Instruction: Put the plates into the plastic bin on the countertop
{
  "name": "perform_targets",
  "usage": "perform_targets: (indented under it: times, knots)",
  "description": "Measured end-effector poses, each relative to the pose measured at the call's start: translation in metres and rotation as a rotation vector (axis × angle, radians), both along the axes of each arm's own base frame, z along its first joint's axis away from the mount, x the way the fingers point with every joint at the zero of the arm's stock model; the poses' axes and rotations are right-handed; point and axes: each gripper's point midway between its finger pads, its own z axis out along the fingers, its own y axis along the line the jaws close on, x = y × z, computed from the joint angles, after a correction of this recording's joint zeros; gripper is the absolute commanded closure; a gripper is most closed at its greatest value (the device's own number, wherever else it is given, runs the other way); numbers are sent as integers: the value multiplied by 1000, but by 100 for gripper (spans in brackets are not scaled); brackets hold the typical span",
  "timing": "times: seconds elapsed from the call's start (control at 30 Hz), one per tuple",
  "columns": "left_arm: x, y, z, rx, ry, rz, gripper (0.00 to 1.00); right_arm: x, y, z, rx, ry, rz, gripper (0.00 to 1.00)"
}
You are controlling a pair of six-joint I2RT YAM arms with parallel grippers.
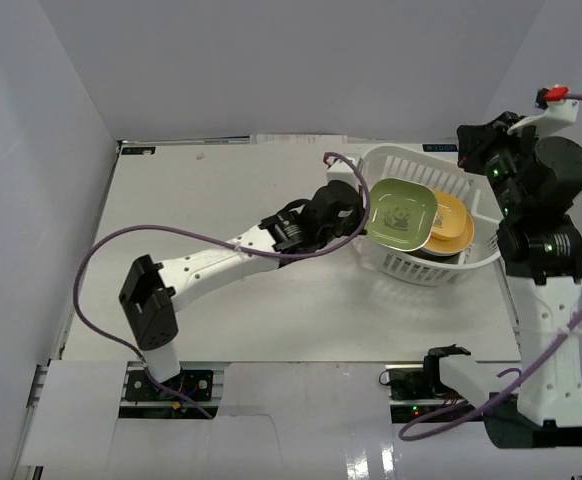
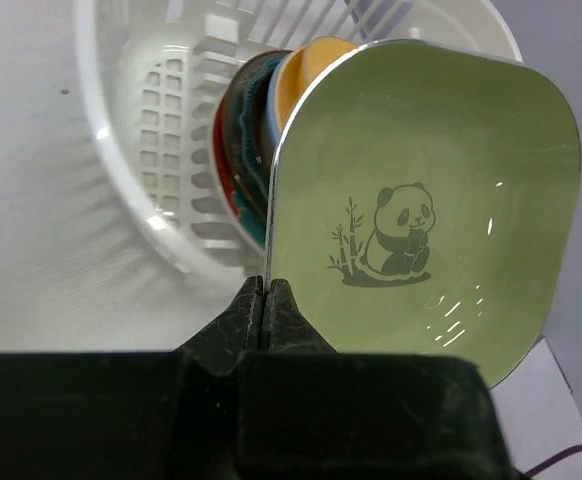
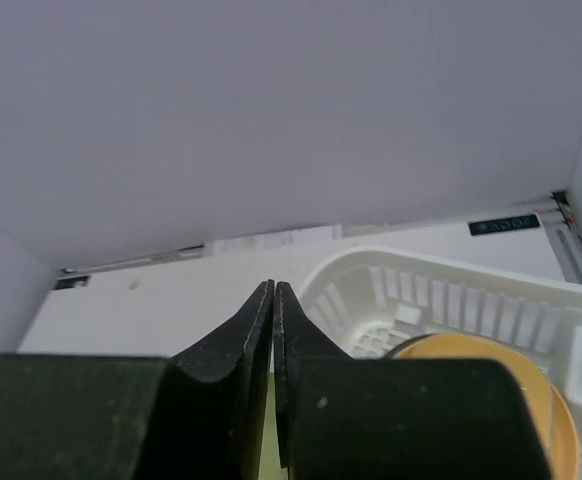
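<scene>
– plates [image 2: 243, 150], logged from the tool out. left gripper [image 2: 264, 297]: jaws pinched on the rim of the green panda plate [image 2: 421, 200], thin edge caught between the tips.
– why the rim?
– my reading: it's the only hold two narrow fingers get on a flat dish, and it leaves the underside free to be laid down. the plate is face up, somewhat tilted, over the left half of the plastic bin [image 1: 416, 268], which sits right of centre on the countertop [image 1: 221, 200].
– the others?
– stacked inside the bin, yellow plate [image 1: 455, 228] uppermost.
– right gripper [image 3: 273, 300]?
– fingers pressed together, nothing between. raised at the bin's right, far side, on the move, not parked.
– what does each view add?
– left wrist: the grip itself and the stack's coloured edges, which overhead hides. overhead: the plate's place over the bin. right wrist: only the bin's far rim and the yellow plate. whether the green plate touches the stack, i cannot tell.
</scene>
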Motion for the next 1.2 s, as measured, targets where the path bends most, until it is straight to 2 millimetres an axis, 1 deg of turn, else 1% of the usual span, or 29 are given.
perform_targets:
  times: [0.07, 0.1, 0.17, 0.2, 0.27, 0.37, 0.47, 0.57, 0.67, 0.7, 0.73, 0.77, 0.8, 0.83, 0.87, 0.9, 0.93, 0.97, 1.0, 1.07, 1.13, 1.2]
  knots:
    - [8, -27, -1, -1, -13, -4, 100, -30, 8, 20, 33, -75, 54, 92]
    - [13, -39, -1, -1, -19, -3, 100, -43, 10, 25, 45, -103, 75, 92]
    - [22, -64, -3, -10, -32, -3, 100, -63, 15, 27, 62, -135, 110, 92]
    - [27, -75, -5, -12, -39, 0, 100, -68, 17, 24, 69, -139, 126, 92]
    - [37, -93, -10, -11, -51, 8, 100, -73, 21, 12, 75, -120, 150, 92]
    - [54, -117, -16, -22, -74, 24, 100, -72, 26, -11, 78, -61, 173, 92]
    - [71, -142, -23, -40, -105, 33, 100, -72, 29, -27, 78, -26, 188, 92]
    - [81, -155, -41, -30, -123, 36, 100, -77, 30, -37, 78, -8, 197, 91]
    - [85, -157, -63, 8, -121, 39, 100, -85, 30, -42, 77, -7, 200, 91]
    - [85, -157, -69, 21, -119, 40, 98, -87, 30, -42, 77, -10, 200, 90]
    - [86, -156, -73, 30, -121, 41, 91, -90, 29, -41, 77, -17, 200, 90]
    - [86, -155, -75, 39, -123, 42, 76, -92, 29, -40, 77, -25, 200, 90]
    - [88, -154, -75, 45, -129, 43, 69, -94, 29, -38, 77, -32, 201, 90]
    - [90, -154, -73, 38, -135, 47, 61, -95, 29, -38, 77, -35, 201, 89]
    - [92, -155, -69, 26, -146, 50, 47, -95, 29, -37, 76, -36, 200, 89]
    - [93, -155, -66, 21, -156, 48, 40, -95, 28, -37, 75, -35, 199, 89]
    - [95, -156, -63, 8, -161, 48, 28, -95, 28, -38, 73, -31, 196, 88]
    - [96, -156, -60, -1, -167, 49, 28, -96, 27, -37, 72, -33, 193, 88]
    - [96, -157, -58, -9, -170, 45, 17, -98, 27, -35, 70, -31, 192, 88]
    - [97, -158, -53, -12, -180, 28, 8, -102, 26, -26, 69, -49, 190, 87]
    - [93, -157, -46, -19, -182, 8, 4, -109, 25, -12, 68, -83, 192, 86]
    - [87, -149, -34, -21, -185, -14, 2, -117, 25, -2, 66, -116, 193, 83]
